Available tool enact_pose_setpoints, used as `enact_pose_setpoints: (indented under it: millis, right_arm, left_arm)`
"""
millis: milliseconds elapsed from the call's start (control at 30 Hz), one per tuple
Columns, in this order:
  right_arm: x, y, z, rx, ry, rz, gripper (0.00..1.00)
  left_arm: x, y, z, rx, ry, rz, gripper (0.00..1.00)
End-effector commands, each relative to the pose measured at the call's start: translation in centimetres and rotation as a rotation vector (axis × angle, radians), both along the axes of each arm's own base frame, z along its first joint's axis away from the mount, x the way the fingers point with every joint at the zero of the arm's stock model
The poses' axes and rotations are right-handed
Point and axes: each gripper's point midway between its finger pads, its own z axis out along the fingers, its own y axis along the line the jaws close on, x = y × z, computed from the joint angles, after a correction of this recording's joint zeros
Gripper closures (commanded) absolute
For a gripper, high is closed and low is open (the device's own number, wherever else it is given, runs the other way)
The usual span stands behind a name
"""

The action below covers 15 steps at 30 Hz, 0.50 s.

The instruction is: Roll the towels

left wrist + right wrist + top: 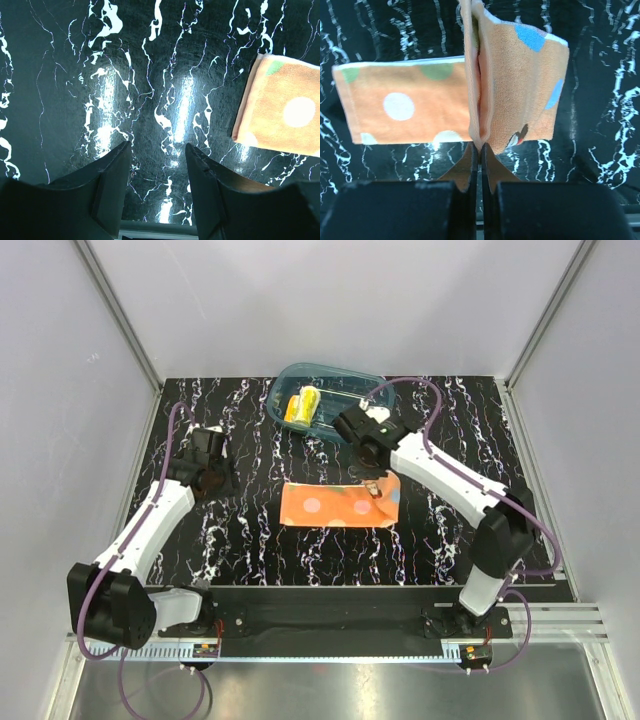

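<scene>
Right fingers [476, 167] clamped the right end of the orange towel [330, 506], its length stretching leftward across the counter [250, 540]; left fingers [119, 165] gaped open near its far end

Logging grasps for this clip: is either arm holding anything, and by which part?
The right gripper holds the orange towel, jaws shut on a raised fold near its right end. The left gripper is open and holds nothing.

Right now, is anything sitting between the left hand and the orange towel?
Nothing visible. The left hand hangs open above the table, and only that dark marbled surface shows between it and the orange towel. The right hand is pinched shut on a raised fold of the same towel.
</scene>
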Motion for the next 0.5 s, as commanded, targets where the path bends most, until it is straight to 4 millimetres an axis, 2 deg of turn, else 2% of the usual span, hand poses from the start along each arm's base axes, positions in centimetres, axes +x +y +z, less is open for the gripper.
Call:
enact_pose_setpoints:
  millis: [0, 33, 233, 467]
  right_arm:
    - [0.4, 2.0, 1.6, -0.005, -0.056, 0.004, 1.00]
    - [0.5, 2.7, 1.9, 0.002, -0.064, 0.014, 1.00]
    - [-0.2, 5.9, 1.3, 0.006, -0.054, 0.074, 1.00]
    - [-1.1, 9.2, -0.2, -0.004, -0.032, 0.138, 1.00]
  left_arm:
    - [0.7, 0.4, 1.3, 0.012, -0.066, -0.002, 0.47]
    - [0.7, 0.4, 1.3, 0.012, -0.065, -0.002, 0.47]
    - [0.7, 0.4, 1.3, 0.013, -0.065, -0.001, 0.47]
    - [0.7, 0.5, 1.2, 0.015, -0.064, 0.004, 0.47]
